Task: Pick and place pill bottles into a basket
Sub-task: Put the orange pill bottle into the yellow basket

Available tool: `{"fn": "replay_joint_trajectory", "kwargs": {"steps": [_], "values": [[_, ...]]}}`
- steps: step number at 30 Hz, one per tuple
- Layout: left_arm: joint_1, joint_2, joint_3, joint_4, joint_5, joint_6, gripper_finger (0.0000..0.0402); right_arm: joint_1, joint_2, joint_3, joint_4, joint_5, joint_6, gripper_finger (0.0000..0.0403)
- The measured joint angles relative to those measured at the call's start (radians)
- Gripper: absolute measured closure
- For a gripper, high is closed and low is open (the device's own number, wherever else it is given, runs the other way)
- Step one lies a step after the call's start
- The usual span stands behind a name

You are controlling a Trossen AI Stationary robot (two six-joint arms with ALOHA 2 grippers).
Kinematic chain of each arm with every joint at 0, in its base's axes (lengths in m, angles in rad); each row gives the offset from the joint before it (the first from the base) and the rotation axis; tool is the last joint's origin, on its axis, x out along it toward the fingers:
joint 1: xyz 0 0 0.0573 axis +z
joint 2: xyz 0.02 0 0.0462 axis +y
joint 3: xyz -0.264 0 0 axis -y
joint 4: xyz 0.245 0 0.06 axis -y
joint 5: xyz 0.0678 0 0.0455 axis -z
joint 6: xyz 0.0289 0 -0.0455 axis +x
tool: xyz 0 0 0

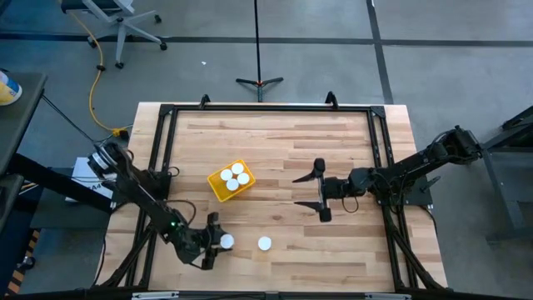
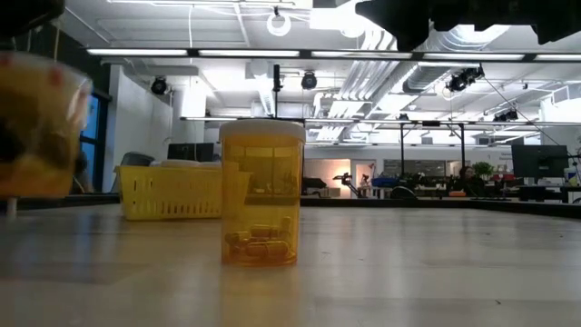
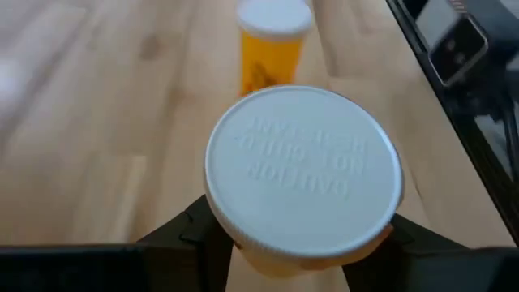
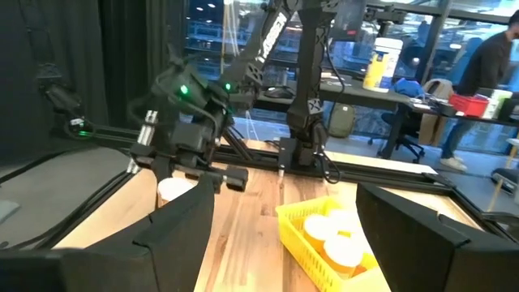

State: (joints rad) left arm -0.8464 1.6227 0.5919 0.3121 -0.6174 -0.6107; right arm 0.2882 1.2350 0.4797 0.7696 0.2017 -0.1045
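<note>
My left gripper (image 1: 221, 242) is near the table's front edge, shut on a pill bottle (image 1: 226, 242) whose white cap (image 3: 302, 169) fills the left wrist view. A second amber bottle with a white cap (image 1: 264, 243) stands on its base on the table just to the right; it also shows in the low view (image 2: 263, 195) and the left wrist view (image 3: 272, 49). The yellow basket (image 1: 218, 190) sits mid-table with several white-capped bottles in it. My right gripper (image 1: 321, 192) is open and empty, right of the basket. My left gripper pinches the bottle's amber body just under the cap (image 3: 268, 261) between its two fingers (image 3: 190, 235), one on each side. The fingers come slanting down from the table's left side. The bottle is upright, and in the low view (image 2: 36, 127) its base looks clear of the table.
A black frame rail (image 1: 266, 108) runs around the tabletop's far and side edges. Bare wood lies between the basket and the two front bottles. In the right wrist view the basket (image 4: 324, 235) lies ahead between the right fingers. A person (image 4: 486, 73) sits in the room beyond.
</note>
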Motion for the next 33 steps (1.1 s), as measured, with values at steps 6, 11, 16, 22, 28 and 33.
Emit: {"fn": "replay_joint_trajectory", "kwargs": {"steps": [6,11,16,22,28,33], "values": [[0.060,-0.170,0.000,-0.188,-0.030,0.007,0.0193,0.000,0.000,0.000,0.014,0.072,-0.006,0.0110],[0.122,-0.314,0.000,-0.369,-0.070,0.001,0.0190,0.000,0.000,0.000,0.015,0.113,-0.007,0.0110],[0.198,-0.422,0.000,-0.514,-0.074,0.001,0.0189,0.000,0.000,0.000,0.014,0.126,-0.025,0.0110],[0.304,-0.469,0.000,-0.699,-0.074,-0.047,0.0188,0.000,0.000,0.000,0.013,0.133,-0.054,0.0110],[0.374,-0.470,0.000,-0.745,-0.065,-0.045,0.0188,0.000,0.000,0.000,0.017,0.136,-0.093,0.0110],[0.413,-0.470,0.000,-0.831,-0.070,-0.055,0.0188,0.000,0.000,0.000,0.017,0.137,-0.120,0.0110]]}}
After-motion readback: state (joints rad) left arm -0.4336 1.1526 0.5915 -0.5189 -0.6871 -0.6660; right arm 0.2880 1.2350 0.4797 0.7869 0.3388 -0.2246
